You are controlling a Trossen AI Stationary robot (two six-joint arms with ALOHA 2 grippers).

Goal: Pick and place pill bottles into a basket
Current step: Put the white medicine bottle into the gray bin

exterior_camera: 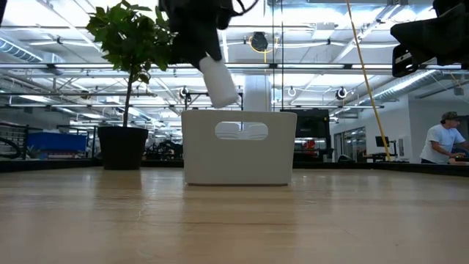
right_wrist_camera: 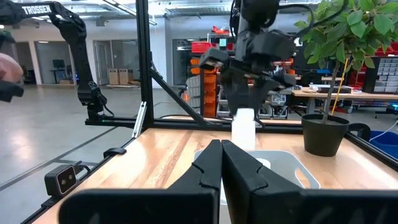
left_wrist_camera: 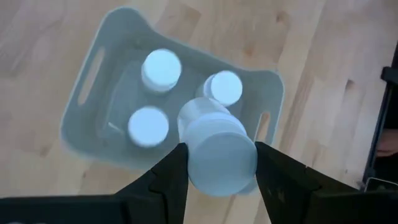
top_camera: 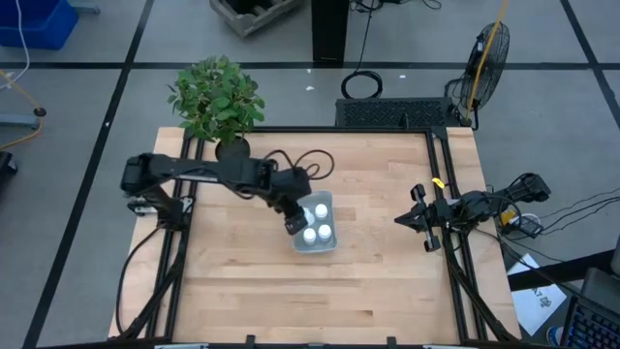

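The pale blue-grey basket [top_camera: 316, 225] stands on the wooden table near its middle. It also shows in the low view [exterior_camera: 238, 149] and the left wrist view [left_wrist_camera: 93, 81]. Three white pill bottles stand upright in it, caps up [left_wrist_camera: 161, 68] [left_wrist_camera: 224, 87] [left_wrist_camera: 148, 126]. My left gripper [top_camera: 294, 219] is above the basket's left part, shut on a fourth white pill bottle [left_wrist_camera: 217, 152]. My right gripper [top_camera: 402, 221] is shut and empty, by the table's right edge, well clear of the basket. My left gripper pinches the bottle's upper end [left_wrist_camera: 189, 163] between its two fingers, one on each side of the round body. The fingers come from above, pointing down. The bottle [exterior_camera: 218, 81] hangs tilted below the fingers, lifted clear, above the basket's rim.
A black pot with a green plant [top_camera: 221, 102] stands at the table's far left, behind the basket; it also shows in the low view [exterior_camera: 122, 147]. Black rails [top_camera: 450, 194] run along the table's sides. Bare wood lies in front of the basket [top_camera: 310, 291].
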